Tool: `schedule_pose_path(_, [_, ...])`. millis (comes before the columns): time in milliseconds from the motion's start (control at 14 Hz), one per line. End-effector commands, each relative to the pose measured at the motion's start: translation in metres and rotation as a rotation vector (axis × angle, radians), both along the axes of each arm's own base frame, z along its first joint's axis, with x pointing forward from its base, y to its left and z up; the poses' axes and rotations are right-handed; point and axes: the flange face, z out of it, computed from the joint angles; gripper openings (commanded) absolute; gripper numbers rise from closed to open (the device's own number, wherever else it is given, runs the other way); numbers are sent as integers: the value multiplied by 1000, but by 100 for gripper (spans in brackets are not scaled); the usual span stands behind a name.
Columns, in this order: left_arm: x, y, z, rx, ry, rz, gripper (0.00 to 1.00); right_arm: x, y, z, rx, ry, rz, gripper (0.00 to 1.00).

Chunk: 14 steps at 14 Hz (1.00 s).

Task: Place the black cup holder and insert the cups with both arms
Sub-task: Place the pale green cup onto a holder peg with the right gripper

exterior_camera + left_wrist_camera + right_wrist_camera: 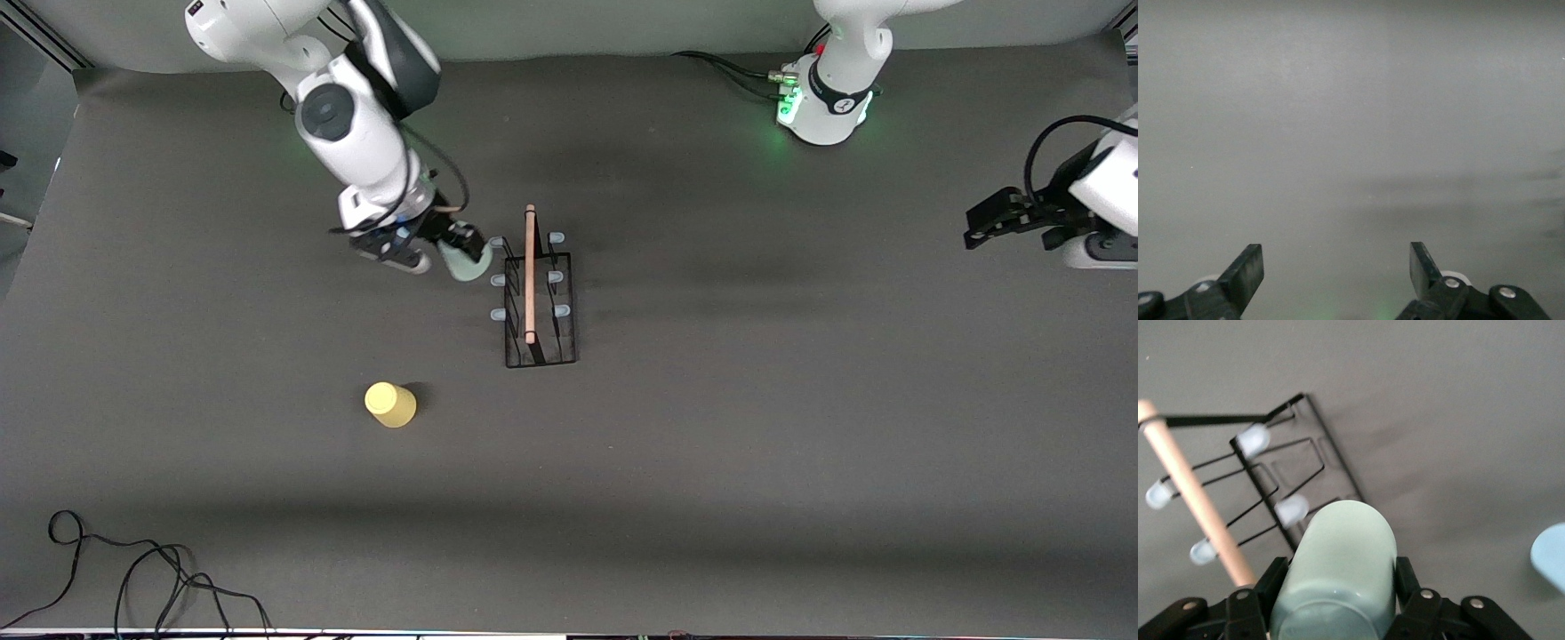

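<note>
The black cup holder [540,302] stands mid-table, its wooden rod handle [530,271] on top and its pale-tipped pegs bare. My right gripper [464,251] is shut on the pale green cup [468,264] and holds it upside down, just beside the pegs at the holder's right-arm side. In the right wrist view the green cup [1341,553] sits between the fingers [1275,573], over the holder's base [1305,463]. The yellow cup [389,404] stands upside down, nearer the front camera. The light blue cup [1550,557] shows only at that wrist view's edge. My left gripper [982,227] is open and empty.
The left arm waits at its end of the table, its gripper [1335,257] over bare grey mat. A black cable [133,569] lies at the table's near edge toward the right arm's end.
</note>
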Motion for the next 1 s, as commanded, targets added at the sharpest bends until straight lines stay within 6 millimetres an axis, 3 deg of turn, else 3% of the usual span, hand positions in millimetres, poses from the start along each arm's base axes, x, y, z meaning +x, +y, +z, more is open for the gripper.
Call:
schedule_pose_path(0, [-7, 1, 5, 7, -15, -5, 98, -14, 27, 3, 0, 26, -45, 0])
schedule_pose_path(286, [-5, -1, -6, 74, -9, -31, 100, -19, 33, -18, -37, 44, -30, 0])
schedule_pose_path(357, [-5, 0, -4, 73, -14, -28, 100, -18, 32, -22, -42, 46, -31, 46])
schedule_pose_path(429, [-4, -1, -4, 72, -14, -28, 100, -18, 33, -23, -41, 46, -31, 99])
schedule_pose_path(786, [-1, 6, -6, 71, -14, -12, 100, -13, 29, -18, -38, 37, -26, 100])
schedule_pose_path(929, [-2, 8, -7, 71, -9, -13, 100, 14, 5, -10, -68, -19, 31, 100])
